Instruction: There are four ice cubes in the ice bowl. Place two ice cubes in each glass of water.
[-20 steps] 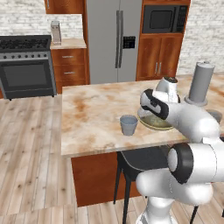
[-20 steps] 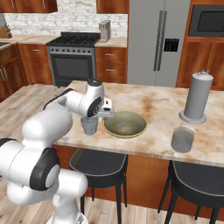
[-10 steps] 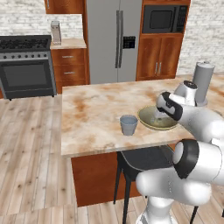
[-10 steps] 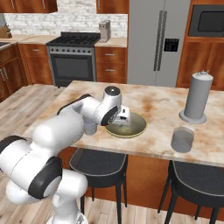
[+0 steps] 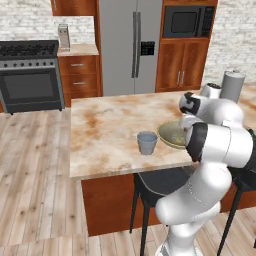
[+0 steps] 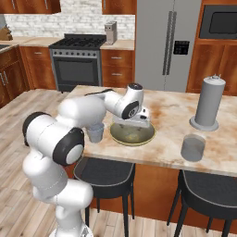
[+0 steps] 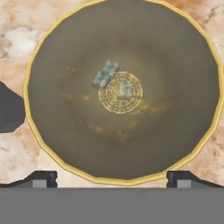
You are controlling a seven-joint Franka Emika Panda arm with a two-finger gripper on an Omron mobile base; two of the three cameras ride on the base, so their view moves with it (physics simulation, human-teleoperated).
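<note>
Claw [image 7: 112,177] now directly over ice bowl [image 7: 57,144], open.

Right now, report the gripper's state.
Gripper: open, holding nothing, poised above the ice bowl.

We see our arm [image 5: 215,145] as a chain of glossy white, rounded segments, thick and bulbous at the lower links and slimmer toward the wrist. Dark, near-black bands ring the joints between the white shells; in the right base view one joint [image 6: 69,146] shows as a broad black disc with a grey inner ring. A round dark cap [image 6: 135,86] sits on top of the wrist housing. Our end effector [image 7: 112,177] ends in two small dark fingertips [image 7: 41,177], blocky and square-edged, each with a paler grey patch on its face.
</note>
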